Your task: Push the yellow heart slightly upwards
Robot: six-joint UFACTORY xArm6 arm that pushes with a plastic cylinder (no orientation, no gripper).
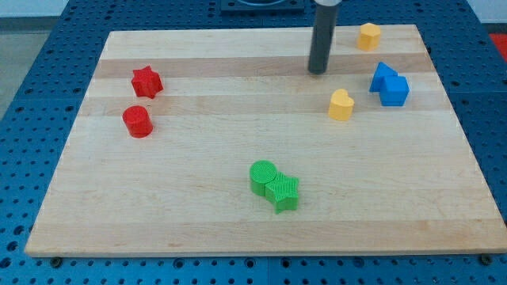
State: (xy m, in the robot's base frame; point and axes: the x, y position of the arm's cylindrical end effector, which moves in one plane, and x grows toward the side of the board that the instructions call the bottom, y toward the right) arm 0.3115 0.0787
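The yellow heart [341, 104] lies on the wooden board [198, 198] at the view's right, a little above mid-height. My tip [318, 71] is at the end of the dark rod, up and to the left of the heart, with a small gap between them. It touches no block.
A yellow hexagon [368, 36] sits near the top right edge. Two blue blocks [389, 84] lie together just right of the heart. A red star [146, 81] and red cylinder [137, 121] are at the left. A green cylinder [263, 176] and green star [283, 193] touch at bottom centre.
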